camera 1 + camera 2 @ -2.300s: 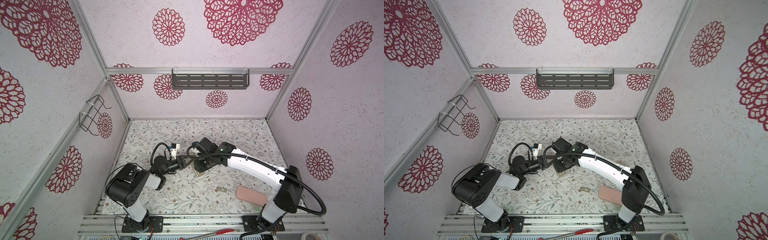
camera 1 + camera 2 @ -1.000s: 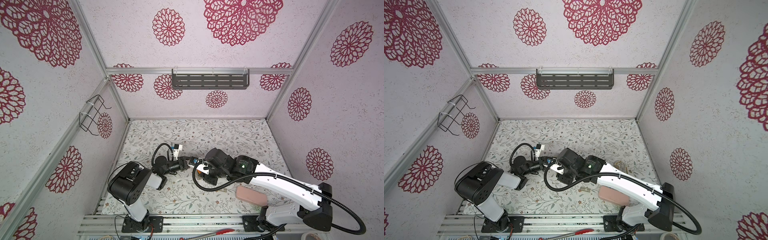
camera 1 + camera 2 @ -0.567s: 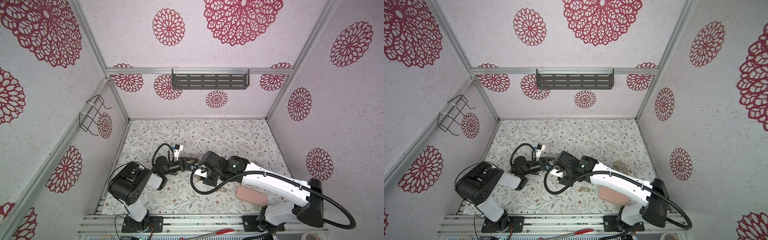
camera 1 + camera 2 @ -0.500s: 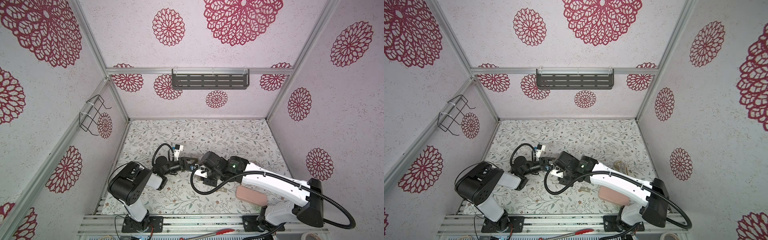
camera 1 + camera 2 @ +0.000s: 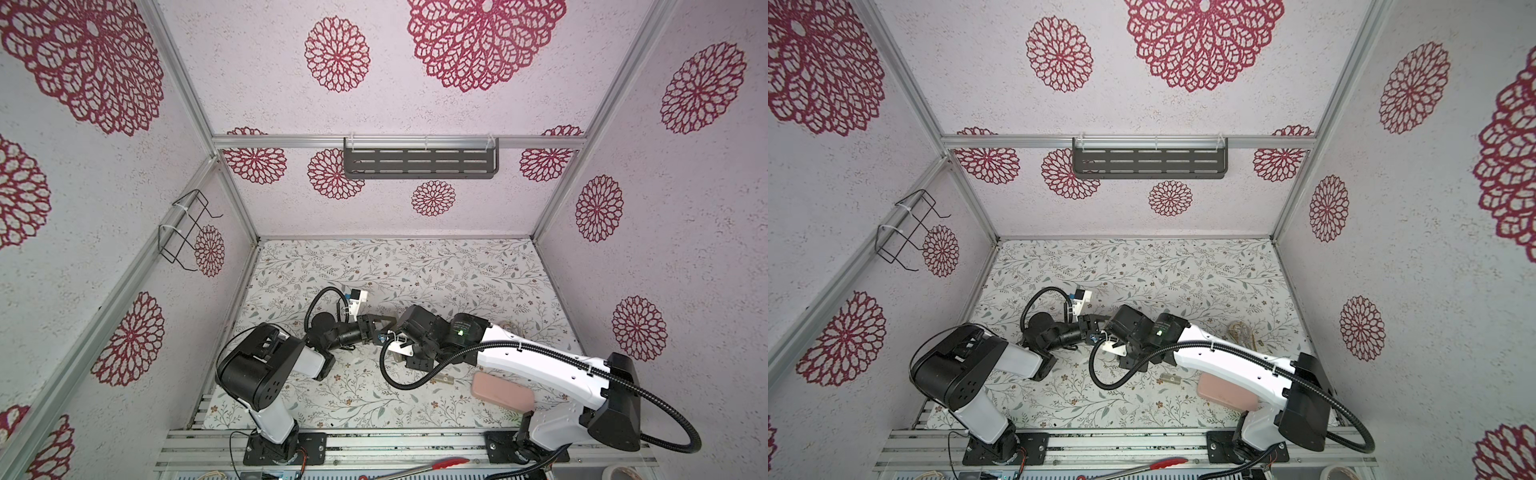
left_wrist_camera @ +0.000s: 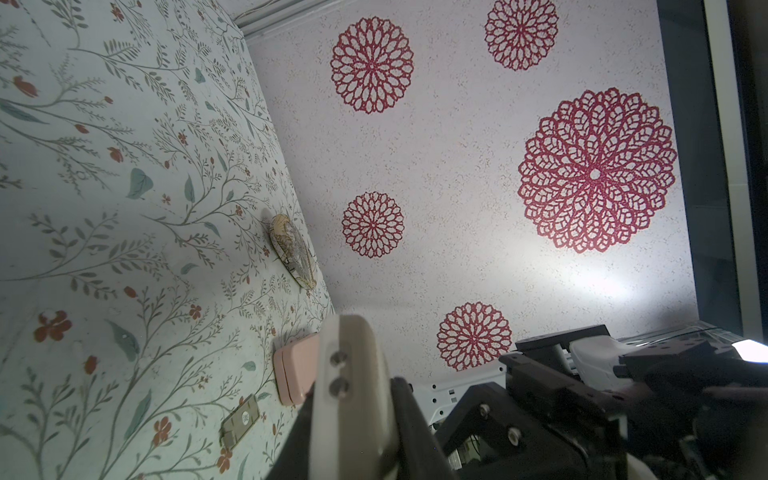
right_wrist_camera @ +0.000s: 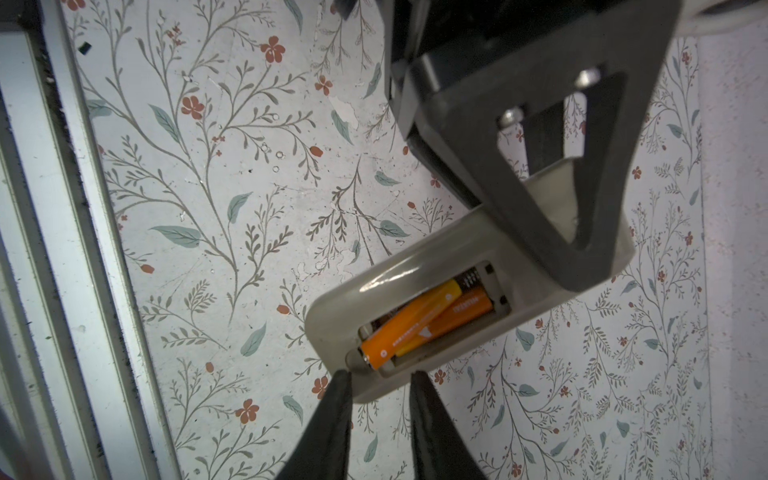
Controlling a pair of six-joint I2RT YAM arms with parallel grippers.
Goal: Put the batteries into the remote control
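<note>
Batteries (image 7: 419,322): two, orange, in the open back bay of the remote (image 7: 395,266), one slanted across the other. Remote: back up, over the table (image 7: 249,187), one end clamped in my left gripper (image 7: 582,266). My right gripper (image 7: 380,382): tips narrowly apart at the bay end, holding nothing.

Speckled white walls (image 5: 257,91) bear crimson flower medallions (image 5: 337,54) between aluminium posts (image 5: 182,79). A dark slotted shelf (image 5: 419,164) hangs on the back wall, a wire rack (image 5: 185,232) on the side wall. Leafy print covers the worktop (image 5: 415,266).
</note>
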